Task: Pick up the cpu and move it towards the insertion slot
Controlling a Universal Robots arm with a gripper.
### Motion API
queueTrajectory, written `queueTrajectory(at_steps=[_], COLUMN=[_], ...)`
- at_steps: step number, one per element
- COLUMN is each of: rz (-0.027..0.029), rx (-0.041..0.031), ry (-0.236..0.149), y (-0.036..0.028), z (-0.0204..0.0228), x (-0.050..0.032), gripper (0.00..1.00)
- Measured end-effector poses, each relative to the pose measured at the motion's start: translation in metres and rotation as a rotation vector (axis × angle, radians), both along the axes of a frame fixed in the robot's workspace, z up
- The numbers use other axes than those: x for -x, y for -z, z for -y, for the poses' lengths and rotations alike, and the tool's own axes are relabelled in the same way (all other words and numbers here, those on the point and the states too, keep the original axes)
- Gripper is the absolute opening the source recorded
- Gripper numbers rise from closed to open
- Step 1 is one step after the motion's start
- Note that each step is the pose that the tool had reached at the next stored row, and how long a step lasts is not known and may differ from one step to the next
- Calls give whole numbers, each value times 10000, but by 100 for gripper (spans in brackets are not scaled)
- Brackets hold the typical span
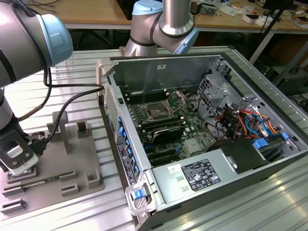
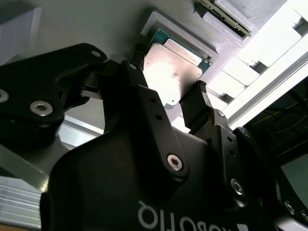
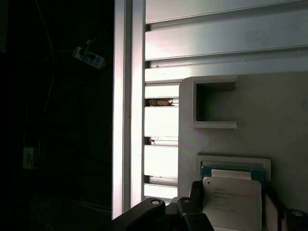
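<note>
Clamping jaws on opposite cpu [image 2: 173, 72] edges inside tray [image 3: 284, 120] recess; probably needing straight, level lifting, avoiding corner snagging or tilting.

Your inventory, exterior view:
- 1 open computer case [image 1: 159, 72], centre to right.
- 1 labelled power supply [image 1: 197, 173], at the case's lower edge.
- Orange and blue cables [image 1: 240, 120], right of centre.
- 1 grey plastic tray [image 1: 72, 159], lower left, on the slatted metal table [image 1: 82, 72].
- Wooden desks [image 1: 91, 12], along the top.
</note>
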State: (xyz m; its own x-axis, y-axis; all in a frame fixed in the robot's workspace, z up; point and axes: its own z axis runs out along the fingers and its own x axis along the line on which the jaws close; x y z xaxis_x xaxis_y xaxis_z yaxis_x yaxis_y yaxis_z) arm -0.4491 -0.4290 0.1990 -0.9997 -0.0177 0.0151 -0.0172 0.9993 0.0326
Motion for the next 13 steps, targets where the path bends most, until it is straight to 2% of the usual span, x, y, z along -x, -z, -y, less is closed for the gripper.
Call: queueTrajectory(at_steps=[7,13], rz=[-2,1], rx=[2,0], ry=[0,0], y=[-20,-80], z=[0,0], x=[0,-2], gripper=[55,55])
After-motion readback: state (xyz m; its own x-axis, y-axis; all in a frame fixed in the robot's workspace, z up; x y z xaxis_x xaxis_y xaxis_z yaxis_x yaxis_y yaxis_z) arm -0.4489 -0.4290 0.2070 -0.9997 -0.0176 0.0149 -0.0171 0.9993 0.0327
